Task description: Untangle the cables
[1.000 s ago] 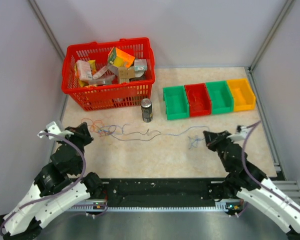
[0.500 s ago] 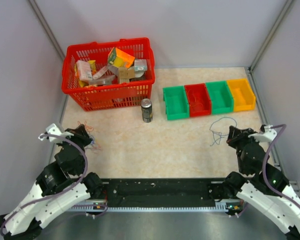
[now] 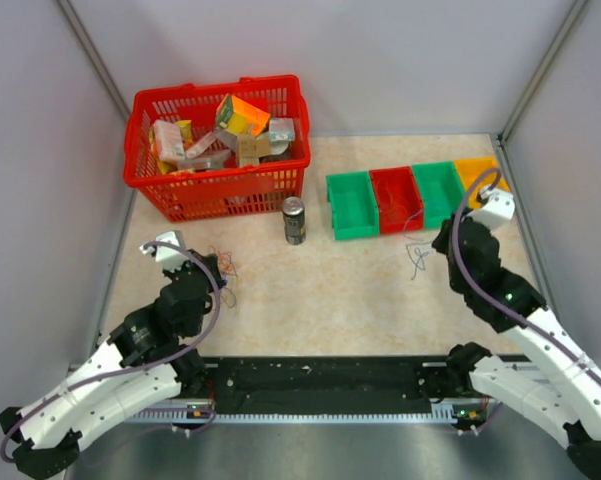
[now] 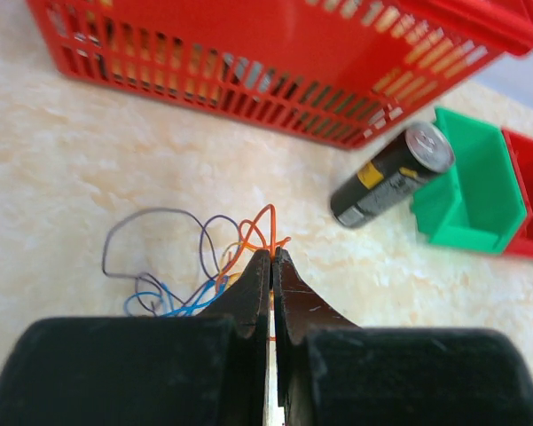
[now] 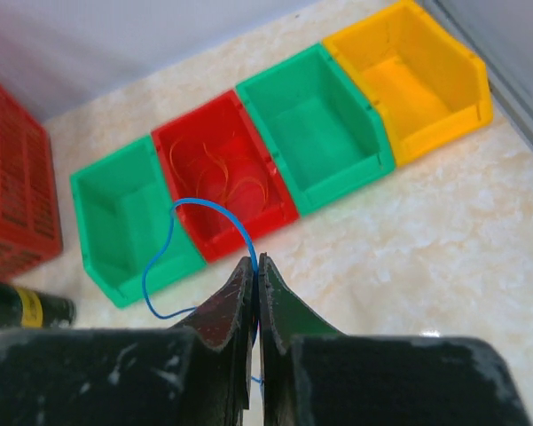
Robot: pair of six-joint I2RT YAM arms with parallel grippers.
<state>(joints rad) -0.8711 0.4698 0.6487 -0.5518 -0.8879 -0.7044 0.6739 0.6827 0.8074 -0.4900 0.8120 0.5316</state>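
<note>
Red basket [image 3: 220,180], can [image 3: 294,220], four bins [image 3: 417,197]

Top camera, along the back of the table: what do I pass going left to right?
red basket → can → left green bin → red bin → right green bin → yellow bin

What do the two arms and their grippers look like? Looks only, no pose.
Both the left arm and right arm have white shell lower links and black joints and wrists, with a thick purple-grey hose looping along each. The left gripper and right gripper have matte black wedge-shaped jaws tapering to thin tips; the right's show white scuffs.
</note>
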